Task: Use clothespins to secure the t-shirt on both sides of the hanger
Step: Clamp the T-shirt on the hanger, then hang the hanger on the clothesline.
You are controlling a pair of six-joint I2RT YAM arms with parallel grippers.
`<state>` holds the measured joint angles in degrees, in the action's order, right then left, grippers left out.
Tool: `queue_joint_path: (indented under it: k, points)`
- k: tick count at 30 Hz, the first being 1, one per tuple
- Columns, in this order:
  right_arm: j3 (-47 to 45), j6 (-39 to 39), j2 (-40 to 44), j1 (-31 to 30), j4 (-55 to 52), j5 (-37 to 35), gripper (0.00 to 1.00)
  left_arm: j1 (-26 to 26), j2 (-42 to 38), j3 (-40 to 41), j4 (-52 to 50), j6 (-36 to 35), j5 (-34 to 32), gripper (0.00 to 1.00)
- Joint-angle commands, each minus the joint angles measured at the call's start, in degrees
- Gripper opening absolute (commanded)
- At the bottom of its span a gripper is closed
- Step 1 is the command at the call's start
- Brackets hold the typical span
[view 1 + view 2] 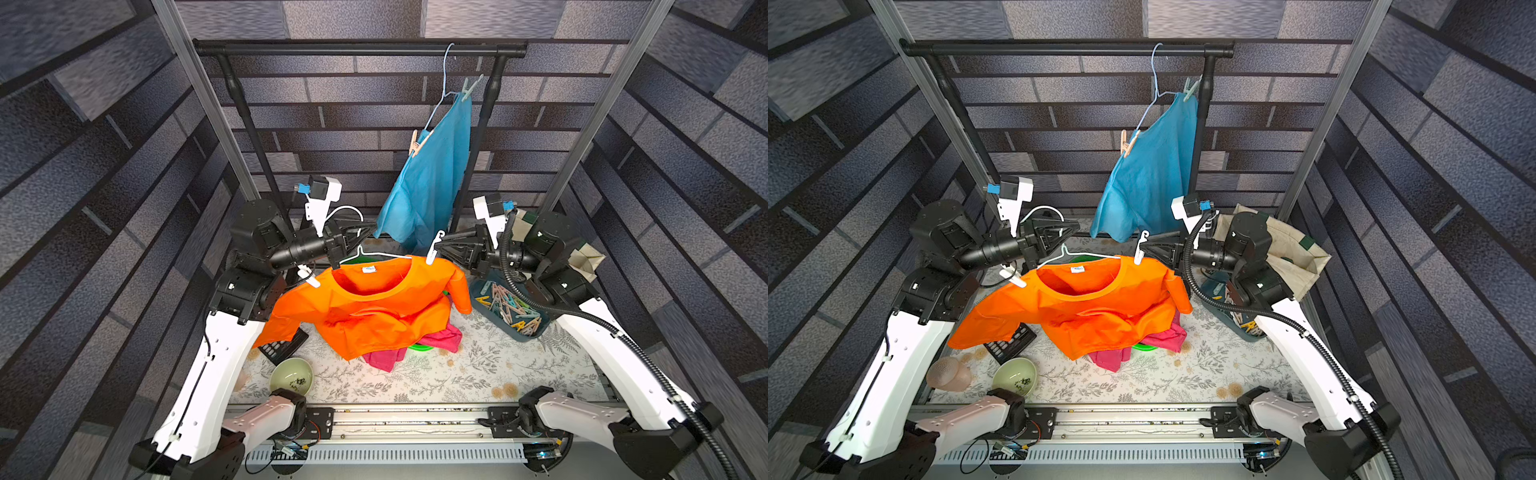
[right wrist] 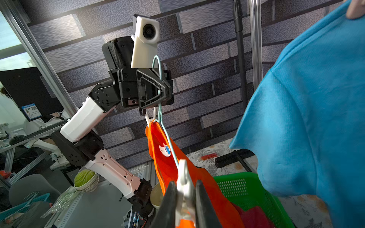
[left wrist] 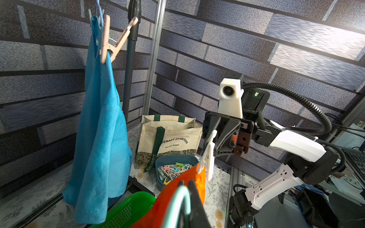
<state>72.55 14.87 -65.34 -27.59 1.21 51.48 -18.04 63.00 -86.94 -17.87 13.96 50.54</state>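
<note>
An orange t-shirt (image 1: pixel 365 311) (image 1: pixel 1084 303) hangs on a pale mint hanger (image 1: pixel 376 254) (image 1: pixel 1088 254) above the table. My left gripper (image 1: pixel 365 230) (image 3: pixel 186 183) is shut on the hanger's hook, which shows between its fingers (image 2: pixel 159 92). A white clothespin (image 1: pixel 434 247) (image 3: pixel 209 156) (image 2: pixel 183 177) sits on the shirt's right shoulder, and my right gripper (image 1: pixel 440 245) (image 2: pixel 184 183) is shut on it. Another white clothespin (image 1: pixel 309 277) (image 1: pixel 1013 277) clips the left shoulder. Several pastel clothespins (image 1: pixel 511 309) (image 3: pixel 171 169) lie in a dark blue tray at the right.
A blue t-shirt (image 1: pixel 428 178), pinned to its own hanger, hangs from the black rack (image 1: pixel 357 48) behind. Under the orange shirt are a green basket (image 3: pixel 126 209) and a pink garment (image 1: pixel 415 345). A green bowl (image 1: pixel 291 376) and a tote bag (image 3: pixel 169 136) stand nearby.
</note>
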Motion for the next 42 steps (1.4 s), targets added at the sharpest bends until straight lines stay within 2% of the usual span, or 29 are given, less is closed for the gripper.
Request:
queue_joint_path:
  k: [1,14,15,18,19,25,28,30,33,36,38,39,40,41,42]
  points:
    - [-1.1,1.0,0.3,-0.1,1.5,2.4,0.02,-0.5,-0.5,-2.7,1.0,0.8,3.2,0.00]
    - [-2.1,4.8,0.3,0.0,2.2,6.9,0.03,-0.6,-0.3,-3.4,2.2,1.5,3.2,0.00]
    - [-2.7,5.5,0.7,-0.1,2.2,7.2,0.05,-0.4,-0.3,-3.4,2.6,1.8,3.1,0.00]
    - [-4.6,7.0,2.4,0.0,1.2,8.1,0.36,0.7,0.5,-4.0,3.9,3.4,4.9,0.00]
    - [-5.3,6.9,3.3,0.0,0.3,8.0,0.41,0.8,0.9,-4.5,4.1,3.6,5.5,0.00]
    - [-5.8,1.3,6.4,0.0,-10.4,6.9,0.49,1.2,3.0,-7.2,3.1,3.1,9.0,0.00]
    - [-4.8,-0.4,6.5,-0.1,-14.4,7.5,0.49,1.1,3.9,-8.9,1.0,2.0,10.3,0.00]
    - [-4.6,-0.8,6.6,0.1,-15.5,8.0,0.44,1.1,4.2,-9.5,-0.3,1.1,10.8,0.00]
    - [-4.9,-0.7,7.0,0.1,-15.9,8.4,0.33,1.2,4.1,-9.7,-1.2,0.5,10.8,0.00]
    - [-5.5,0.4,7.7,0.1,-14.8,7.8,0.12,1.2,4.0,-9.6,-1.1,0.2,10.8,0.04]
    - [-6.0,1.9,8.1,0.0,-13.4,7.1,0.00,1.1,4.1,-9.7,-1.1,0.2,10.5,0.10]
    - [-6.3,2.7,8.4,0.0,-12.5,6.9,0.00,1.1,4.2,-9.7,-1.3,0.2,10.4,0.16]
    - [-6.6,3.6,8.8,0.0,-11.4,6.4,0.00,1.1,4.3,-9.7,-1.3,0.2,9.9,0.31]
    - [-6.9,4.6,9.1,0.0,-10.4,5.9,0.00,0.9,4.3,-9.7,-1.5,0.2,9.2,0.56]
    - [-6.9,5.5,9.6,0.0,-9.8,4.6,0.00,0.7,4.4,-9.7,-2.0,0.0,8.0,0.90]
